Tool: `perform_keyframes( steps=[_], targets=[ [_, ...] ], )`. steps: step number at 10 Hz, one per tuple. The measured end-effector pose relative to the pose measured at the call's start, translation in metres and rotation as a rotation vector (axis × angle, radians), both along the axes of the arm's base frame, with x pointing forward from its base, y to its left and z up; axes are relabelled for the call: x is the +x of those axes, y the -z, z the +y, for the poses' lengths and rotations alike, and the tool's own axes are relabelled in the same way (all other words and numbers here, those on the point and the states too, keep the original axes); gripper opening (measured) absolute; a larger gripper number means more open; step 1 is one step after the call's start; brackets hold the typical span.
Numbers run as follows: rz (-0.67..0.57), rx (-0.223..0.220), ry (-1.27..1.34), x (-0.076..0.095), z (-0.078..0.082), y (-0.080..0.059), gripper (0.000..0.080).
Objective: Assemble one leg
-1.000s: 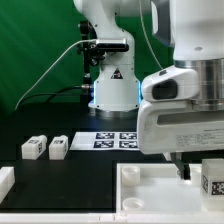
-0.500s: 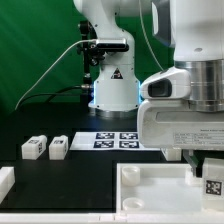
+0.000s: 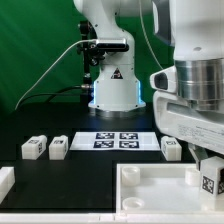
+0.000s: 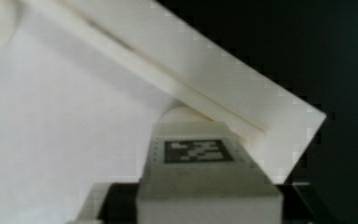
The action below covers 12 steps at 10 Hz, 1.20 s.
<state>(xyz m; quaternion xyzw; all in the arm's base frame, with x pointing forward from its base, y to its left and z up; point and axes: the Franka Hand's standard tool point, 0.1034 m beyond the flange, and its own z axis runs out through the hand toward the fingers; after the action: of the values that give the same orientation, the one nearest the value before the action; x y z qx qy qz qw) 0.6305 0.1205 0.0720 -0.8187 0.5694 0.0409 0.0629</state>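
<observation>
Claw (image 3: 207, 168) closed on leg (image 3: 211, 181), held at tray (image 3: 150, 180) right near corner in exterior view. Picking up looks done; screwing into corner hole left. Spare legs (image 3: 45, 148) untouched on surface (image 3: 90, 165).

We see four small white legs. One leg (image 3: 209, 180) sits at the lower right of the exterior frame, upright, its black-and-white tag facing us; in the wrist view the same leg (image 4: 195, 163) shows its tag just beside a white slanted edge. Another leg (image 3: 171, 148) lies right of centre. Two more, (image 3: 33, 147) and (image 3: 57, 147), lie side by side at the left.
</observation>
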Motion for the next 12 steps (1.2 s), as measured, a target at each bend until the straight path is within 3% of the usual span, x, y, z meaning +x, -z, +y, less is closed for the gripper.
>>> perform_keyframes(
  steps=[3, 5, 9, 11, 12],
  targets=[
    [0.07, 0.072, 0.449, 0.0033, -0.0003, 0.0021, 0.0294],
    [0.099, 0.077, 0.646, 0.0046, 0.0001, 0.0016, 0.0294],
    [0.111, 0.066, 0.726, 0.0042, -0.001, 0.0023, 0.0295],
    [0.109, 0.066, 0.723, 0.0036, 0.0007, 0.0028, 0.0589],
    [0.098, 0.067, 0.719, -0.0005, 0.0054, 0.0032, 0.0589]
  ],
)
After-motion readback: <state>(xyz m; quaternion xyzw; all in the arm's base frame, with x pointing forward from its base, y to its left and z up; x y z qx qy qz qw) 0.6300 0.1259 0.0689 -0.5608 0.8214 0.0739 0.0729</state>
